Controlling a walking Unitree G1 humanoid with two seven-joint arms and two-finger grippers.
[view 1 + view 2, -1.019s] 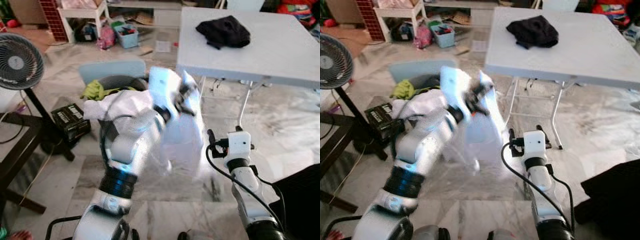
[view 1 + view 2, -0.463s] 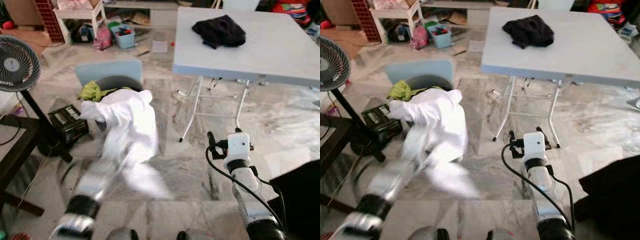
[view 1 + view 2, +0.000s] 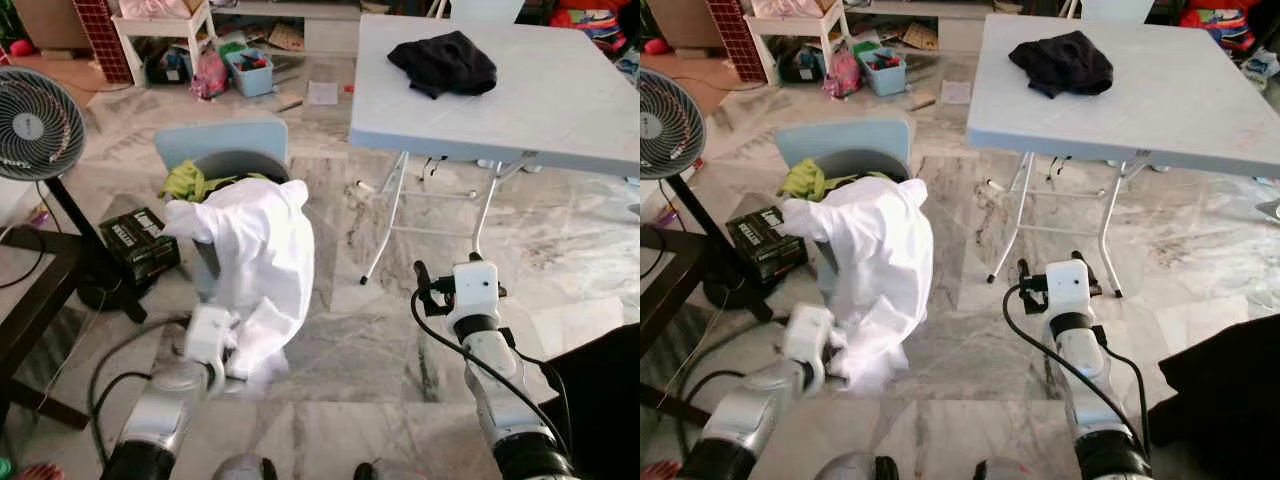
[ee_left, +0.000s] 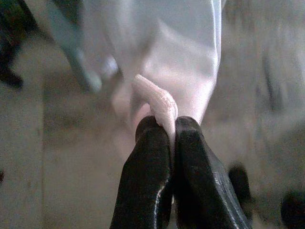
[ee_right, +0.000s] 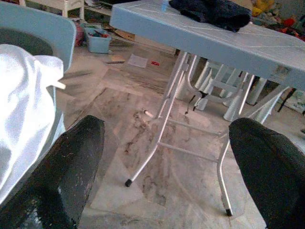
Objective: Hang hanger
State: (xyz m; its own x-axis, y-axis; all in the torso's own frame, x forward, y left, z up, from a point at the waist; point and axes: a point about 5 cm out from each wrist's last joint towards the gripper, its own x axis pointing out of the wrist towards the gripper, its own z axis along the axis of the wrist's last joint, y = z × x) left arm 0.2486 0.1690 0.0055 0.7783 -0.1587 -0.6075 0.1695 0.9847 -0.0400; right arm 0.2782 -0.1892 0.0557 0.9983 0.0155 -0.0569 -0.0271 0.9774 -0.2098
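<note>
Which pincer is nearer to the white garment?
Left. The left pincer pinches the white garment's lower edge; the right pincer is apart, open, over bare floor.

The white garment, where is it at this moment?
In the left eye view the white garment hangs over the light blue chair on the robot's left, beside the black box; the left gripper pinches its lower edge.

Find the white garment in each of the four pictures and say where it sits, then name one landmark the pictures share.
Left eye view: the white garment drapes over the blue chair, left of centre.
Right eye view: left of centre, its lower end at the left gripper.
Left wrist view: upper centre, a fold pinched between the black fingers.
Right wrist view: at the left edge.
Shared landmark: the grey folding table, seen in three views.
</note>
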